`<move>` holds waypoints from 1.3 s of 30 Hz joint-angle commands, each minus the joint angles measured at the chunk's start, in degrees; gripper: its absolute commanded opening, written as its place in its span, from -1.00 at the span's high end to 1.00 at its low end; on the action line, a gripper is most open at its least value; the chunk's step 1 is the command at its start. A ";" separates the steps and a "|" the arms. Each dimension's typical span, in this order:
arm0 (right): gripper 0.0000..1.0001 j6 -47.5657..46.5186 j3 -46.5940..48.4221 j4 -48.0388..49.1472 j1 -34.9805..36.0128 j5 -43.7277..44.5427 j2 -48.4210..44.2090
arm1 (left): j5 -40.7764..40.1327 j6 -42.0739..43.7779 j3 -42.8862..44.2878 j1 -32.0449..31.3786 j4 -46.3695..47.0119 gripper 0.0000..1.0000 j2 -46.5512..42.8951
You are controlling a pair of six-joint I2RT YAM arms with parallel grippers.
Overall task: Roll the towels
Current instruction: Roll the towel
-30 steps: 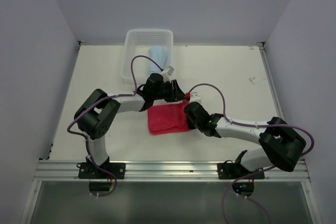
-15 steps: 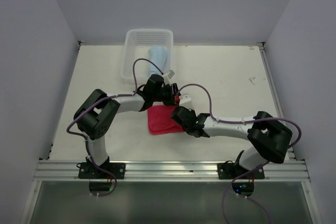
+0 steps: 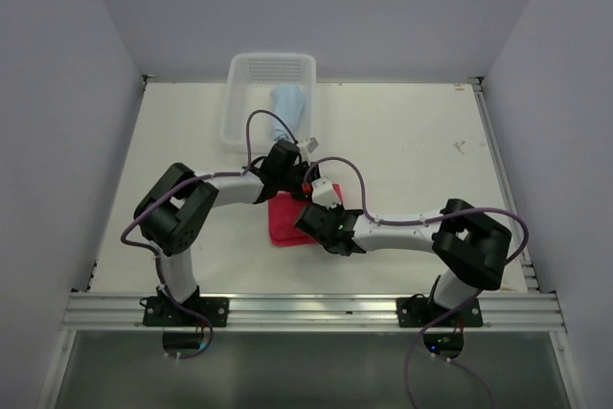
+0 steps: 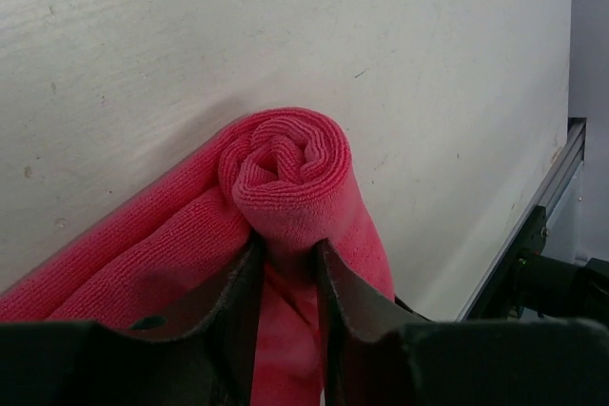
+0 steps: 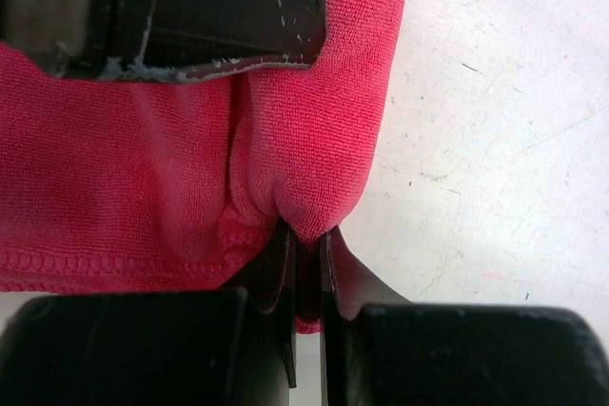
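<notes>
The pink-red towel lies mid-table, largely covered by both grippers. In the left wrist view it is wound into a roll whose spiral end faces the camera. My left gripper is closing on that roll from one end. My right gripper is shut on a bulging fold of the same pink towel, with the left gripper's black fingers just beyond. Seen from above, the left gripper and right gripper meet over the towel. The light blue towel lies in the basket.
The white mesh basket stands at the table's back edge, left of centre. Grey walls close in both sides and the back. A metal rail runs along the near edge and also shows as the table's edge rail in the left wrist view.
My right arm has swung left across the pink towel, its gripper still holding the fold. Less flat pink cloth shows now. The left gripper has stayed at the towel's far end.
</notes>
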 commanded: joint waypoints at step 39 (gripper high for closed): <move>-0.08 13.55 -17.06 22.79 -19.56 -38.11 -19.25 | -3.72 3.93 -8.17 0.70 1.22 1.00 0.09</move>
